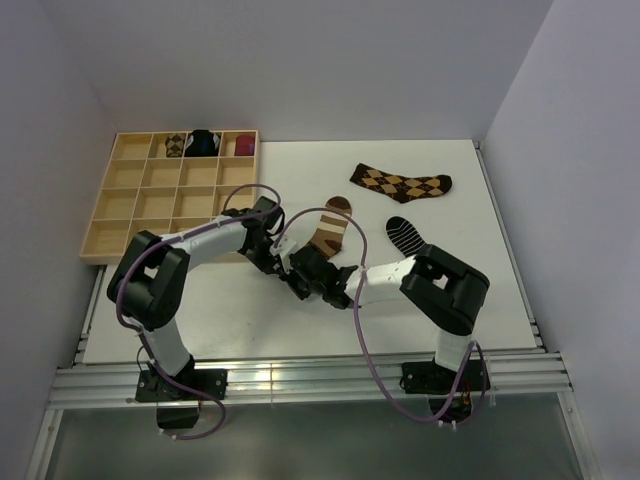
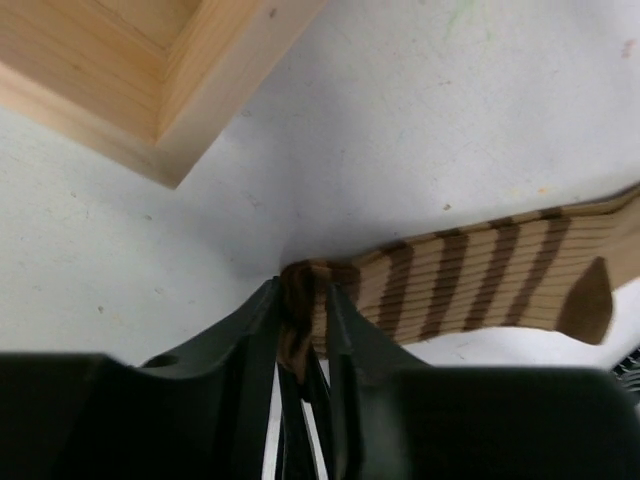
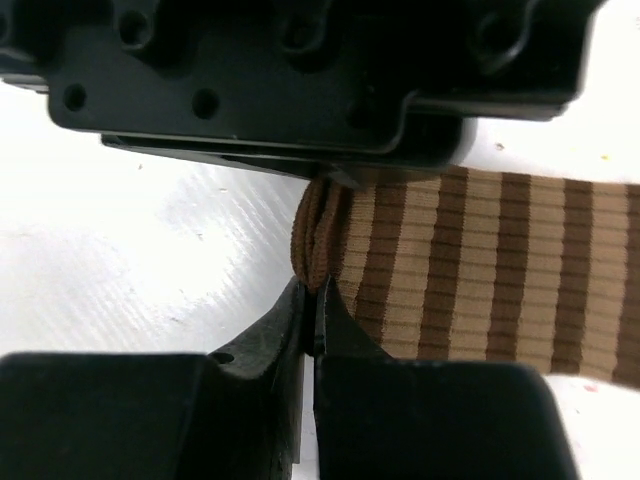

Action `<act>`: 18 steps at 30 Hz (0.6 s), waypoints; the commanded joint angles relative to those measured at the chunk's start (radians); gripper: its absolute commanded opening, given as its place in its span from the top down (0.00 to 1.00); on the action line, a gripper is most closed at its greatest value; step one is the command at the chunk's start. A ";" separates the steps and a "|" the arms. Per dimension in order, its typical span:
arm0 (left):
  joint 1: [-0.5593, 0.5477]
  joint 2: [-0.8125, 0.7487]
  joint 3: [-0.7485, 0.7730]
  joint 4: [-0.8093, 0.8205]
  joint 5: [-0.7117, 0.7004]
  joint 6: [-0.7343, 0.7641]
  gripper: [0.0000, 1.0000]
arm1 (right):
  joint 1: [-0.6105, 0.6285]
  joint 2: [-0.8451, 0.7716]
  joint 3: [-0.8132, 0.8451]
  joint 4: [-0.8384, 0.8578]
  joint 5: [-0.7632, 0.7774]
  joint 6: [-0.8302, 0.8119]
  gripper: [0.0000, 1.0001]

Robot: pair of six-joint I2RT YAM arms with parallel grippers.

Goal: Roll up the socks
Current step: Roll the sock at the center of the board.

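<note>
Top external view: the striped sock (image 1: 328,228) lies mid-table, with the argyle sock (image 1: 400,183) at its 1 o'clock and the black sock (image 1: 405,236) at its 3 o'clock. At its 7 o'clock end, the left gripper (image 2: 303,290) is opening around the brown cuff. The right gripper (image 3: 312,300) has its jaws closed on that cuff's edge, pinching the cloth. The wooden tray (image 1: 105,215) sits at 9 o'clock.

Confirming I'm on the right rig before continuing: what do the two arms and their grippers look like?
The left arm and right arm have black joint housings, white links and a looping purple cable each. The left gripper and right gripper are black with wedge-shaped fingers. No markings show.
</note>
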 commanded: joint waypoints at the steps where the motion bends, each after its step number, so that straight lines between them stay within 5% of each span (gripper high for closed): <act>1: 0.004 -0.095 -0.023 0.060 -0.033 -0.019 0.68 | -0.043 -0.005 0.025 -0.078 -0.178 0.058 1.00; 9: 0.003 -0.312 -0.201 0.245 -0.081 -0.022 0.45 | -0.203 0.033 0.066 -0.124 -0.499 0.144 1.00; 18: -0.005 -0.602 -0.552 0.615 -0.117 0.029 0.40 | -0.327 0.141 0.140 -0.173 -0.732 0.286 1.00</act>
